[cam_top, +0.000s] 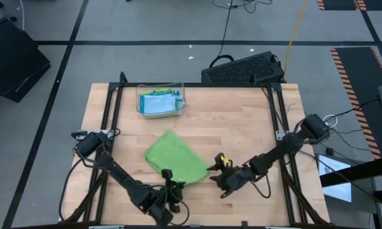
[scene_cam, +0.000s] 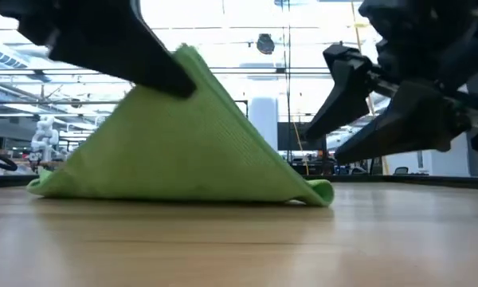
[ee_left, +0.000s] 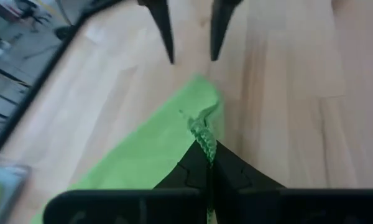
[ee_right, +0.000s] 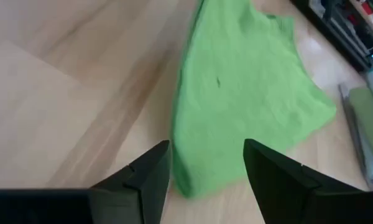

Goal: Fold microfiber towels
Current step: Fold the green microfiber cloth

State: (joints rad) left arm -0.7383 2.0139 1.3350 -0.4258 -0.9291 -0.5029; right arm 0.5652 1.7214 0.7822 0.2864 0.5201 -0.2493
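Note:
A lime green microfiber towel [cam_top: 176,158] lies in the middle of the table, its near part raised into a peak [scene_cam: 185,57]. My left gripper [cam_top: 168,178] is at the towel's near corner and is shut on it; it also shows in the left wrist view [ee_left: 206,152]. My right gripper [cam_top: 214,172] is open and empty just to the right of the towel's right corner, fingers pointing at the towel [ee_right: 242,93]. It also shows in the low view [scene_cam: 323,147]. My left gripper pinches the towel's near corner [ee_left: 202,127] between its two shut fingers, coming from the table's near side. That corner is lifted off the table and the cloth slopes down from it like a tent. The towel's far and side edges [scene_cam: 175,191] rest on the table.
A clear plastic tray [cam_top: 140,95] with folded light blue and green cloths [cam_top: 159,103] stands at the back, left of centre. Bare wood lies to the right of the towel. A dark metal frame [cam_top: 277,114] runs along the table's sides.

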